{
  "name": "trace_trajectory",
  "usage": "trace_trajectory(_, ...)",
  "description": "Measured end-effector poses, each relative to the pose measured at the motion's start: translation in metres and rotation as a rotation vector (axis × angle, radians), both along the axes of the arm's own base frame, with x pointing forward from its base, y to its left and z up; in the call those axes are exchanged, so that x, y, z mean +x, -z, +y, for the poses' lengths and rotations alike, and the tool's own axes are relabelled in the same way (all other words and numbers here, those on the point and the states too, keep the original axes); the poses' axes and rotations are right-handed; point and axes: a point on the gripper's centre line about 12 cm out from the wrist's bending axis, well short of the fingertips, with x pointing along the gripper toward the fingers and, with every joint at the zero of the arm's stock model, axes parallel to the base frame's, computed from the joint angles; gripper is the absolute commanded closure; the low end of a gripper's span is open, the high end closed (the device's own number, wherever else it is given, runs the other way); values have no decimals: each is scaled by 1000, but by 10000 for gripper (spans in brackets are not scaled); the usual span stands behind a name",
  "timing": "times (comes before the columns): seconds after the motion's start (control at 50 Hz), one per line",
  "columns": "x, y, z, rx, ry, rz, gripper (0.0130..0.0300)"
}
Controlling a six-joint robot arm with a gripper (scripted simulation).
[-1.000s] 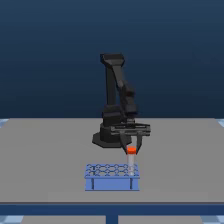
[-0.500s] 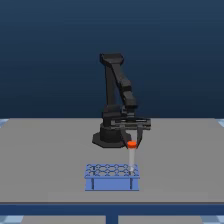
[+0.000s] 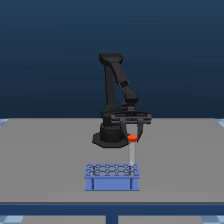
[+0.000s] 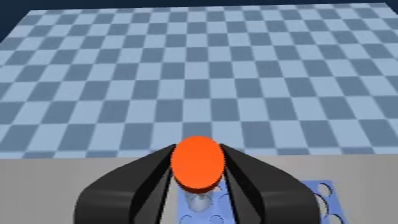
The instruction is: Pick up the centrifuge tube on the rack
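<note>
Centrifuge tube (image 3: 132, 152), clamped at its orange-red cap by the gripper (image 3: 132, 137), hangs upright with its lower end just above the rack (image 3: 112, 176), and looks light, stiff and slippery, so the cap seems the surest hold.

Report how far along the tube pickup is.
Done: the gripper is shut on the centrifuge tube at its orange-red cap, one finger on each side in the wrist view. In hand: the lift; most of the tube stands above the rack, its lower end about level with the rack's top holes. Left: whether the tip is fully out cannot be told; raise it clear.
</note>
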Motion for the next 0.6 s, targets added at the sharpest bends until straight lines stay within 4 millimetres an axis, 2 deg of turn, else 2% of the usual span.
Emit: trace_trajectory(0.6,0,-14,0,-12,-5,1,300)
